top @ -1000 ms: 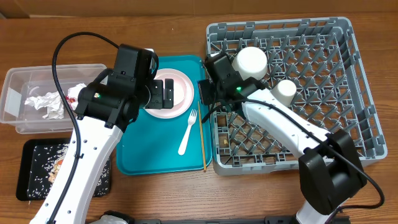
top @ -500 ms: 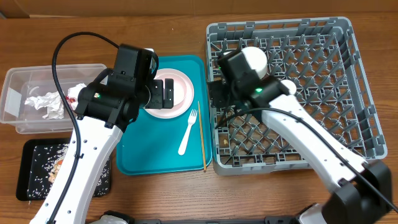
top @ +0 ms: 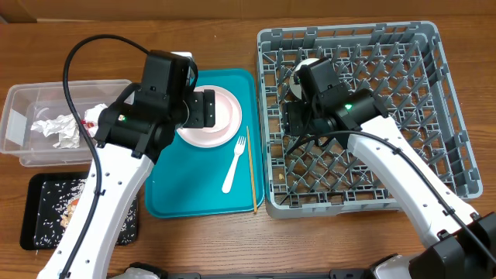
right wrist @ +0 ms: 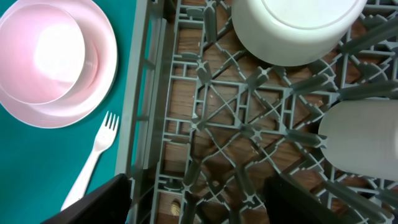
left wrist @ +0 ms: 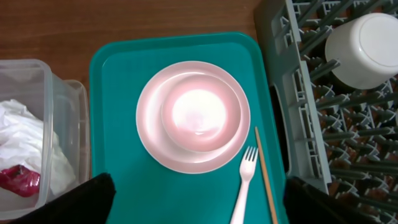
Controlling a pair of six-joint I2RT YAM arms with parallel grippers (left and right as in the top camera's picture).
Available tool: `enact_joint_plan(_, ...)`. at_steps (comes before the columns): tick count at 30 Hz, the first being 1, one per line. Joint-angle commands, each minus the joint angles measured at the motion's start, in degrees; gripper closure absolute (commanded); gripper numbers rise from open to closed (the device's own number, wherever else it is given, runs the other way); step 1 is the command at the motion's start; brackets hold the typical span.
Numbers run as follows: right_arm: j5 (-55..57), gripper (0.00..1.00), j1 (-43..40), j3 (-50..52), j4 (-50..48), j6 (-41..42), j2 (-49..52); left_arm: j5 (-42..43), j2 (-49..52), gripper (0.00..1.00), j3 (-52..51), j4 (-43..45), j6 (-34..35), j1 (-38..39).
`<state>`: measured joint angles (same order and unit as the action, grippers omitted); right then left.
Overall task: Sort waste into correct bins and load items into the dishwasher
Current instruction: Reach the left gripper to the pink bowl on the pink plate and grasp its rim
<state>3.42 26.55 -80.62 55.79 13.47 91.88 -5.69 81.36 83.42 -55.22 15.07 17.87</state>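
Pink bowl [left wrist: 200,118] on pink plate [left wrist: 152,149] on teal tray [left wrist: 118,93], fork [left wrist: 244,186] and chopstick [left wrist: 266,174] beside it. Left gripper [top: 205,110] is above, fingers apart, empty. Right gripper [top: 293,118], also apart, is over grey rack [right wrist: 217,130] holding white bowl [right wrist: 292,25], cup [right wrist: 360,143].

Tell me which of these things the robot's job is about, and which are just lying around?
Part of the job: pink plate, pinkish bowl on it, white fork, chopstick, grey dish rack holding a white bowl and cup, clear tub with crumpled paper and red wrapper, black tray with rice.
Just lying about: teal tray, wooden table.
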Motion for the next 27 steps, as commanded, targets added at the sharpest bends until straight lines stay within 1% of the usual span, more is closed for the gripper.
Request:
enact_joint_plan(1,0.4,0.27,-0.3,-1.2,0.4,0.3,-1.0,-0.9,4.7,0.07,0.3,1.4,0.2,-0.6)
enact_joint_plan(2,0.4,0.27,-0.3,-1.2,0.5,0.3,-1.0,-0.9,6.9,0.0,0.3,2.3,0.2,-1.1)
enact_joint_plan(5,0.4,0.27,-0.3,-1.2,1.0,0.3,-1.0,-0.3,10.8,0.0,0.3,4.6,0.2,-2.7)
enact_joint_plan(6,0.4,0.27,-0.3,-1.2,1.2,0.3,-1.0,-0.2,12.0,0.07,0.3,5.0,0.2,-3.3)
enact_joint_plan(7,0.4,0.27,-0.3,-1.2,1.4,0.3,-1.0,-0.3,13.8,0.44,0.3,5.6,0.2,-4.4)
enact_joint_plan(8,0.4,0.27,-0.3,-1.2,1.4,0.2,-1.0,-0.2,15.1,0.5,0.3,5.8,0.3,-5.1)
enact_joint_plan(9,0.4,0.27,-0.3,-1.1,1.4,0.3,-1.0,-0.2,16.3,0.47,0.3,5.9,0.9,-5.7)
enact_joint_plan(10,0.4,0.27,-0.3,-1.1,1.4,0.3,-1.0,-0.2,17.3,0.41,0.3,6.0,1.6,-6.2)
enact_joint_plan(11,0.4,0.27,-0.3,-1.1,1.4,0.3,-1.0,0.2,18.9,0.38,0.3,6.0,2.5,-6.7)
enact_joint_plan(16,0.4,0.26,-0.3,-1.1,1.4,0.3,-1.0,2.7,25.1,0.39,0.3,6.6,2.6,-7.4)
enact_joint_plan(18,0.4,0.26,-0.3,-1.1,1.5,0.3,-1.0,3.8,26.8,0.43,0.3,7.1,2.5,-7.4)
enact_joint_plan(20,0.4,0.26,-0.3,-1.1,1.6,0.3,-1.0,4.1,28.1,0.46,0.3,7.5,2.5,-7.4)
enact_joint_plan(24,0.4,0.26,-0.3,-1.1,1.7,0.3,-1.0,4.2,30.0,0.45,0.3,9.0,2.5,-7.4)
enact_joint_plan(27,0.4,0.26,-0.3,-1.1,1.7,0.3,-1.0,4.2,31.6,0.48,0.3,10.6,2.5,-7.4)
